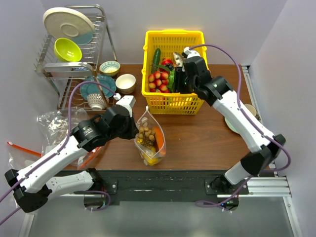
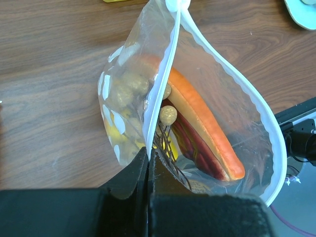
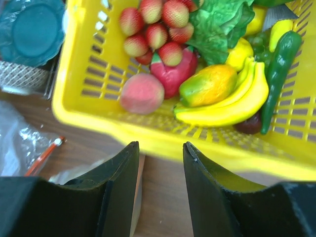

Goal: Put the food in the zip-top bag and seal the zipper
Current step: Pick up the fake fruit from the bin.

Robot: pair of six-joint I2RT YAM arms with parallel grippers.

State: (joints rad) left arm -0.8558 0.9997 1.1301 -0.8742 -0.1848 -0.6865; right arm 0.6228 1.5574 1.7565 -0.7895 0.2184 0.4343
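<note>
The dotted zip-top bag (image 1: pixel 150 140) stands open on the table in front of the yellow basket (image 1: pixel 173 101). My left gripper (image 2: pixel 148 152) is shut on the bag's mouth edge, pinching the whitish zipper (image 2: pixel 165 74). Inside lie a hot dog in an orange-brown bun, a brown berry cluster (image 2: pixel 168 114) and a yellow piece (image 2: pixel 116 137). My right gripper (image 3: pixel 160 145) is open and empty, hovering at the basket's front rim (image 3: pixel 148 138). A pink peach (image 3: pixel 142 93) and a yellow banana (image 3: pixel 232 106) lie in the basket just beyond it.
The basket also holds lychees (image 3: pixel 155 29), a red dragon fruit (image 3: pixel 175 74), lettuce (image 3: pixel 217 24) and a green cucumber (image 3: pixel 279 64). A dish rack (image 1: pixel 74 44), bowls (image 1: pixel 126 83) and a teal plate (image 1: pixel 96 89) stand at back left. Clear bags with red strips (image 1: pixel 29 148) lie at left.
</note>
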